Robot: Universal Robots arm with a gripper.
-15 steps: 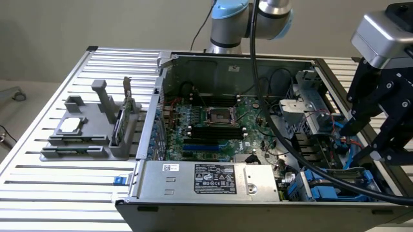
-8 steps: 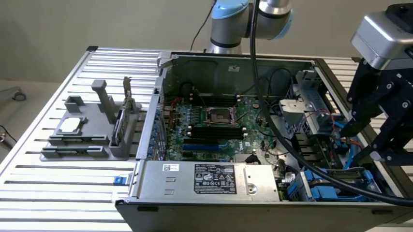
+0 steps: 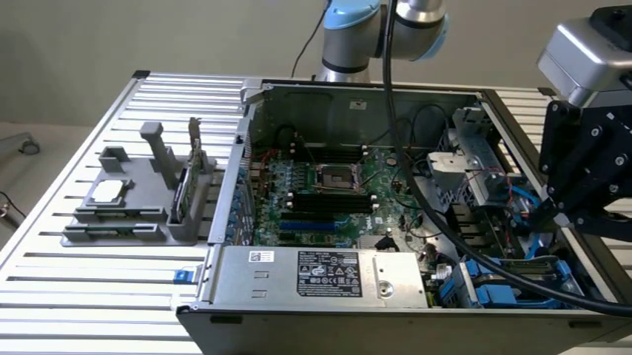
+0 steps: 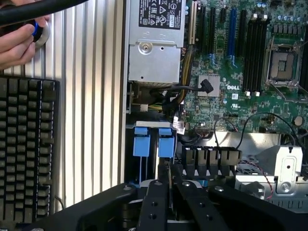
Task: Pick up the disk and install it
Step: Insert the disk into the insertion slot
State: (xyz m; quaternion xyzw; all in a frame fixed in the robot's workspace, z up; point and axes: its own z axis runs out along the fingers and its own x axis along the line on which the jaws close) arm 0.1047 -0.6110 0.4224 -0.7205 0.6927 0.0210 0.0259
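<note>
Gripper (image 4: 167, 165) fingers drawn nearly together, but not pinching the disk (image 4: 166, 144) by its blue carrier edge. Risks: a thin plastic hold slips, or the carrier snags the cables (image 4: 169, 97) near the fingers.

the disk (image 4: 166, 143) mostly hidden in its bay; a hand (image 4: 17, 41) half cut off

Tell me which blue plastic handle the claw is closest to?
The bright blue handle nearer the green circuit board; the other, nearer the black keyboard, lies farther from the gripper.
</note>
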